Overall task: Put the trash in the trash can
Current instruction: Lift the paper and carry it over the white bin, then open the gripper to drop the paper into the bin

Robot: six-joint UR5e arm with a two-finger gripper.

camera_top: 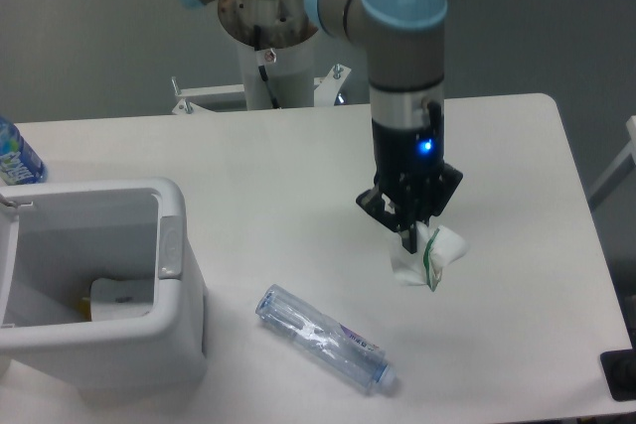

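Observation:
A crumpled white wrapper with a green edge (428, 255) hangs above the table at the centre right, with my gripper (408, 236) shut on its top. The arm points down at a slant over it. A clear crinkled plastic bottle (325, 337) lies on its side on the table, below and to the left of the gripper. The white boxy trash can (174, 295) stands at the lower left, well to the left of the gripper. Something pale lies at its bottom.
A blue-labelled bottle (15, 154) peeks in at the left edge behind the trash can. The arm's base post (270, 42) rises at the back centre. The table's right edge curves away near the far right, and a dark object (620, 374) sits at the lower right corner.

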